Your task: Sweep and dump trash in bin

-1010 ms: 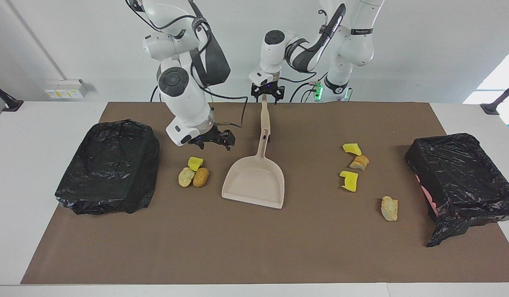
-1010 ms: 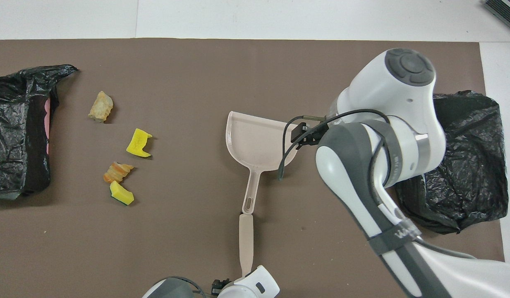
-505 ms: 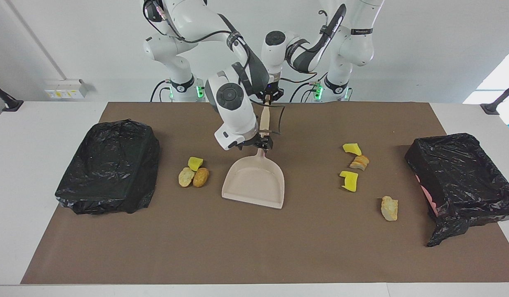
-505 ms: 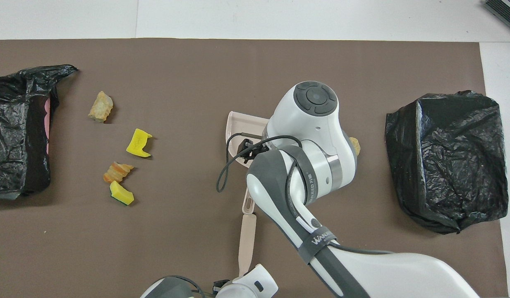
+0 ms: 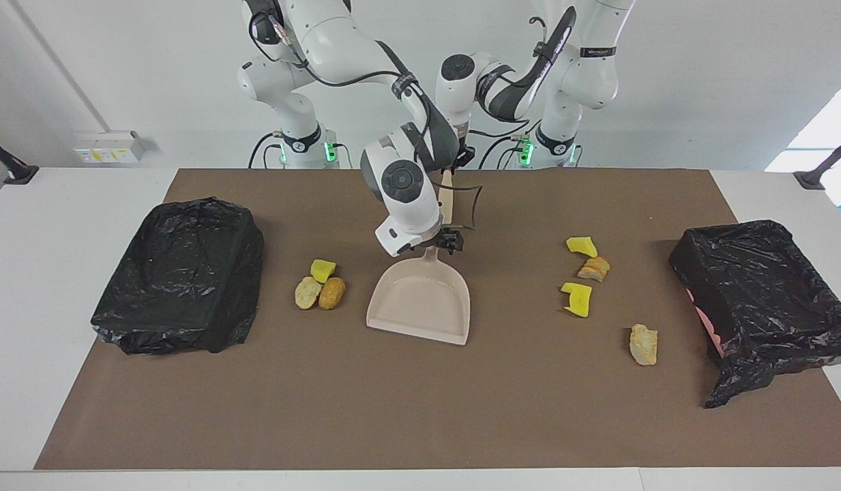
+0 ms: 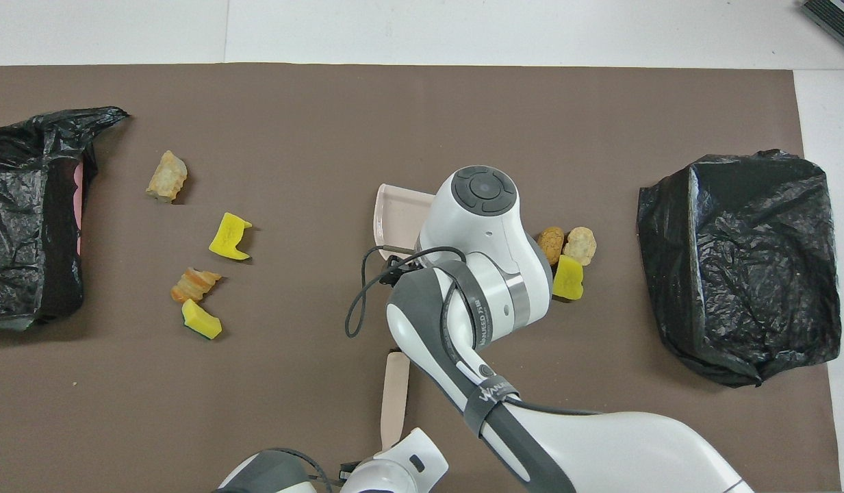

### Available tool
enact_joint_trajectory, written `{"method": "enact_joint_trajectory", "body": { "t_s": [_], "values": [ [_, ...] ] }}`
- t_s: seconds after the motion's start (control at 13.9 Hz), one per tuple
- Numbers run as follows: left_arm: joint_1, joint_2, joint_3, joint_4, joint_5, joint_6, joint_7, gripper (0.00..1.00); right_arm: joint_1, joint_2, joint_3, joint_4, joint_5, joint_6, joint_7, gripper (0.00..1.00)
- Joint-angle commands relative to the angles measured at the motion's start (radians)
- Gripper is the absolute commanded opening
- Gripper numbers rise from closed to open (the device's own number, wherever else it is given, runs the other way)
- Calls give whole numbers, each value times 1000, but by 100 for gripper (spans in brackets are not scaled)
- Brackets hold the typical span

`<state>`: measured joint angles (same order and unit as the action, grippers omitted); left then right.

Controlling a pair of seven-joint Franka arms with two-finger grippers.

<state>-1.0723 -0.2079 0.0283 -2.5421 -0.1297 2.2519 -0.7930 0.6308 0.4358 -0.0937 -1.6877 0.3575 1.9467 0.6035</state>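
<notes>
**Right gripper at the dustpan handle**

The right gripper [image 5: 448, 241] sits low over the beige dustpan's [image 5: 420, 303] handle; I cannot tell its opening. The left gripper [image 5: 461, 158] holds a beige brush handle [image 5: 447, 196]. Trash [image 5: 319, 285] lies beside the dustpan; more pieces lie toward the left arm's end.

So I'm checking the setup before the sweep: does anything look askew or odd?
Yes: the bin toward the left arm's end sits lopsided, its black liner pulled aside so pink shows and trailing onto the mat. The trash lies scattered in two groups beside the dustpan, none in it.
</notes>
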Motion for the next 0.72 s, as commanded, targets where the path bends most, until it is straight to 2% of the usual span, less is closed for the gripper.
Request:
{"method": "enact_joint_trajectory", "body": {
  "t_s": [0.0, 0.07, 0.14, 0.22, 0.43, 0.65],
  "values": [
    [58, -33, 2, -15, -1, -51, 49, 0, 1, -48, 0, -60, 34, 14, 6, 100],
    [92, -39, 2, -15, 5, -64, 70, 0, 1, -48, 0, -61, 35, 11, -1, 100],
    [130, -50, 1, -15, 7, -72, 110, 0, 0, -48, 0, -61, 35, 11, -5, 79],
    [153, -57, 2, -15, 7, -71, 127, 0, 1, -48, 0, -60, 35, 11, -7, 53],
    [236, -54, 1, -1, 61, -68, 136, 0, 1, -48, 0, -58, 35, 6, -7, 0],
    [355, -44, -1, 19, 61, -77, 243, 0, -5, -46, 0, -55, 61, -2, -7, 0]
  ]
}}
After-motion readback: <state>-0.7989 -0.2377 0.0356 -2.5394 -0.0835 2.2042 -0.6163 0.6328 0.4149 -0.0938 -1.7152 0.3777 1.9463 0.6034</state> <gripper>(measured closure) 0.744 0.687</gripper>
